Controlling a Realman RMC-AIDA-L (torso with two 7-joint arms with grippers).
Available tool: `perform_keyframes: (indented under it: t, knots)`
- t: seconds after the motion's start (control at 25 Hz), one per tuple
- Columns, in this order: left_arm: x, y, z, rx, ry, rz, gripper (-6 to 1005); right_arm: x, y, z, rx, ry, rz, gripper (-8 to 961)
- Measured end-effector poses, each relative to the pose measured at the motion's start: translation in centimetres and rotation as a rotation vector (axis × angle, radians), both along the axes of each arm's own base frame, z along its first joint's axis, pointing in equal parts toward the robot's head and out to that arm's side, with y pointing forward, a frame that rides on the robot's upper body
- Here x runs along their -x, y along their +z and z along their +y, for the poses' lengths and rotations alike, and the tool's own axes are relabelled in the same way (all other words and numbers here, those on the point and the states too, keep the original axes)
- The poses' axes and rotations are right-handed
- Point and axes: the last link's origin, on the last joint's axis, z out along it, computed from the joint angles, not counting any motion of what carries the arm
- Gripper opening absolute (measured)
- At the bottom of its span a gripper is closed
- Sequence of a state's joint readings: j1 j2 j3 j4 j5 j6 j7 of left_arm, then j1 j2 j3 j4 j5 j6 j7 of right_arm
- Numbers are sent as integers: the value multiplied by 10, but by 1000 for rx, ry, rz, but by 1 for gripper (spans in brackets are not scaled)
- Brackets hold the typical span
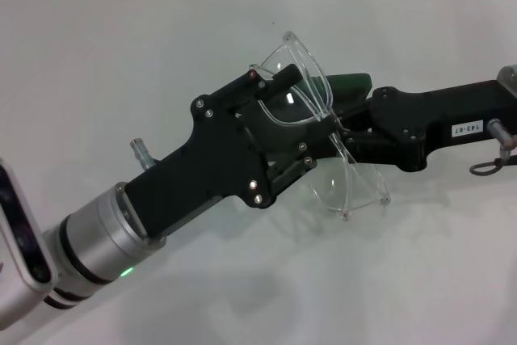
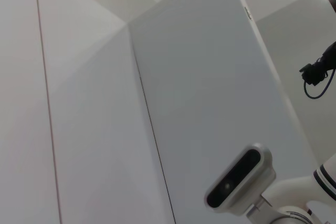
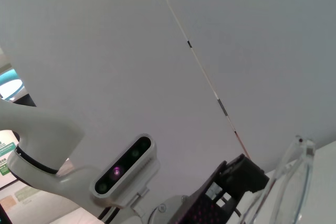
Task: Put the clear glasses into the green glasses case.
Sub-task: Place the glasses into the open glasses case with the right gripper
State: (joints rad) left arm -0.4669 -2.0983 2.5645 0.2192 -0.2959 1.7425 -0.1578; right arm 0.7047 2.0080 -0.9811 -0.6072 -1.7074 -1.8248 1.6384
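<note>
Both pincers meet over the middle of the white counter point(image 1: 97, 62) in the head view, with the clear glasses point(image 1: 311, 115) between them. The left pincer point(image 1: 279, 98) comes in from the lower left and is partly open at the upper part of the lens near the bridge. The right pincer point(image 1: 347, 131) reaches in from the right and seems to pinch the frame near the middle, though whether its fingers are truly shut there I cannot tell. The glasses hang tilted above the counter, one lens up and one down. Of the green glasses case point(image 1: 349, 82) only a dark green sliver shows behind the lens and the right arm, so whether it lies open cannot be seen. The main risk, as I judge it, is a bad handover: two grips pulling on thin, slick plastic could twist the frame, or one letting go early could drop it onto the counter. The glasses may also snag on the case rim if lowered askew.
</note>
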Motion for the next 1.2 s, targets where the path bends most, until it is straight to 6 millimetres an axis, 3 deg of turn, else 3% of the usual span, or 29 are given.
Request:
perform_keyframes:
  t: [0.36, 0.48, 0.6, 0.64, 0.92, 1.2]
  knots:
    - [5, 15, -11, -38, -19, -70, 533, -8, 3, 17, -148, -20, -51, 159]
    - [16, 26, -14, -106, 37, -107, 533, -2, 4, 24, -191, 49, -124, 160]
    - [35, 43, -18, -192, 132, -141, 532, 14, -1, 30, -204, 202, -314, 162]
    - [46, 51, -21, -226, 182, -149, 532, 19, -4, 32, -197, 233, -384, 163]
    - [71, 64, -30, -288, 322, -173, 533, 64, -40, 50, -218, 406, -789, 166]
    - [78, 64, -34, -286, 352, -162, 532, 68, -76, 57, -376, 519, -1066, 170]
